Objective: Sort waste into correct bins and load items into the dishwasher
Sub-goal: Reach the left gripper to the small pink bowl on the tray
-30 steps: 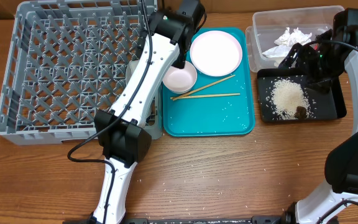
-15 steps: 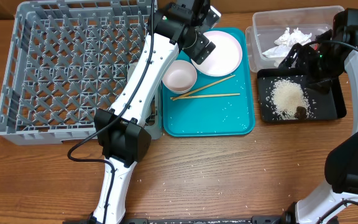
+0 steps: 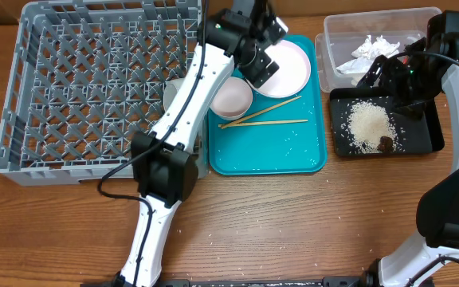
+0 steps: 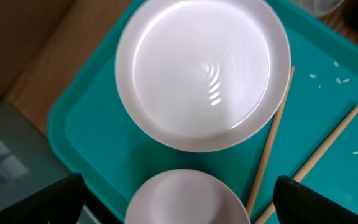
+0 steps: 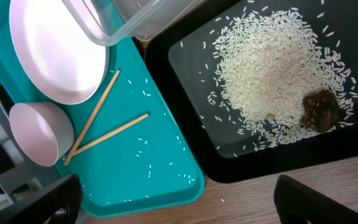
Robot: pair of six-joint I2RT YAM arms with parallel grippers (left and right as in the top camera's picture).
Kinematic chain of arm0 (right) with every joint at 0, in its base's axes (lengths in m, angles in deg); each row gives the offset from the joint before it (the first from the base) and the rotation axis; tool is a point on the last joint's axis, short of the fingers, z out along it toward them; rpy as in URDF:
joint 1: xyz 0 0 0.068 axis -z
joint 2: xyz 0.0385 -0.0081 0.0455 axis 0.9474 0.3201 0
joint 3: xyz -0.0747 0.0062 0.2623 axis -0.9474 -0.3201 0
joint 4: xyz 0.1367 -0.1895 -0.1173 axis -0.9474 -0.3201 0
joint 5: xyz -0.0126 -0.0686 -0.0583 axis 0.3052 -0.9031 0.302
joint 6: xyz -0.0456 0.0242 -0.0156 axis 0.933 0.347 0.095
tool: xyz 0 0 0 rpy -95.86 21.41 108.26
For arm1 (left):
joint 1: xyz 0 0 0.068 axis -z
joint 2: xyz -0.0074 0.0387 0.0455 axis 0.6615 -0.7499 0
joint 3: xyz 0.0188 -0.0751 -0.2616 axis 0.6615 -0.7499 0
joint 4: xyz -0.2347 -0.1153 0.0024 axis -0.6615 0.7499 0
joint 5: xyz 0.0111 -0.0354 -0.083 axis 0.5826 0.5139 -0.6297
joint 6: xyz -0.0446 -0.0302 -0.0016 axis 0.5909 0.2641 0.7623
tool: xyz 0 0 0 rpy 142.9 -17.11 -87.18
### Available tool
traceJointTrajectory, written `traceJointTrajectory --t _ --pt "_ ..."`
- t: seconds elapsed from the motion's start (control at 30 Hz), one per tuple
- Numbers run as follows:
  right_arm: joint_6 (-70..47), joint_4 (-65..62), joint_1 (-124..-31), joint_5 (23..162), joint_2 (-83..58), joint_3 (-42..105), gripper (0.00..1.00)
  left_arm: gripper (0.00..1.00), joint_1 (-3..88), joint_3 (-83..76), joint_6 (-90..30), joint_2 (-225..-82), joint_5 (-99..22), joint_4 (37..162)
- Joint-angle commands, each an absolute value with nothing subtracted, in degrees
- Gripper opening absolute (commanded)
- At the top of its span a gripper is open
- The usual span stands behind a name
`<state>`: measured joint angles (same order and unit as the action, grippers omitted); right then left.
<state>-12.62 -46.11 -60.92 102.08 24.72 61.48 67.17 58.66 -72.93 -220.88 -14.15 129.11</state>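
Overhead: left fingers [image 3: 260, 62] hang over the rack-side rim of the plate [image 3: 289, 72], which sits at the far end of the teal tray [image 3: 265, 155]. Can't tell their spread from up here. Bowl [image 3: 229, 100] sits just beside them on the same tray, and the chopsticks [image 3: 265, 121] lie loose just past the bowl. Dish rack [image 3: 94, 88] is beside that arm on the table [image 3: 293, 223]. Right fingers [image 3: 382, 76] sit over the far edge of the black tray [image 3: 425, 135]. Rice [image 3: 366, 126] and brown lump [image 3: 385, 144] lie in it, near them. Clear tub [image 3: 337, 36] w/ napkin [image 3: 373, 48] is just beyond.

Left wrist: left fingers [image 4: 36, 202] spread wide, nothing gripped. Plate is straight ahead, apart from both tips. Bowl rim shows btwn the tips at frame bottom. Chopsticks run ahead of the right-hand tip, one passing close by the plate edge.

Right wrist: right fingers [image 5: 325, 199] also wide, holding nothing. Rice pile and lump lie ahead of the right-hand tip, inside the black tray. Teal tray w/ stray grains is ahead of the left-hand tip, carrying plate, bowl and chopsticks. Tub corner shows at the far end.
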Motion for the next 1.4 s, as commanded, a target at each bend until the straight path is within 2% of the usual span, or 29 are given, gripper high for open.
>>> traceJointTrajectory --t 0.0,0.2,0.43,0.8,0.97,1.0,1.2,1.37 --pt "-12.6 -45.9 -60.8 102.3 22.9 62.8 1.0 0.94 66.8 58.4 -75.0 -224.3 -15.2 131.3" --pt "-12.6 -45.9 -60.8 102.3 22.9 62.8 1.0 0.91 63.8 58.4 -76.7 -224.7 -13.7 135.4" --pt "-12.6 -45.9 -60.8 102.3 22.9 62.8 1.0 0.82 61.5 58.4 -82.4 -226.8 -14.8 138.6" --pt "-12.6 -45.9 -60.8 102.3 22.9 62.8 1.0 0.48 61.3 58.4 -82.0 -232.0 -15.0 137.1" --pt "-12.6 -45.9 -60.8 102.3 22.9 62.8 1.0 0.38 61.3 58.5 -79.8 -231.8 -13.5 136.3" --pt "-12.6 -45.9 -60.8 102.3 22.9 62.8 1.0 0.39 61.3 58.5 -79.3 -231.7 -13.6 136.4" --pt "-12.6 -45.9 -60.8 102.3 22.9 62.8 1.0 0.7 61.8 64.0 -79.9 -227.5 -13.3 139.6" --pt "-12.6 -45.9 -60.8 102.3 22.9 62.8 1.0 0.72 61.6 63.8 -84.2 -228.5 -12.6 136.0"
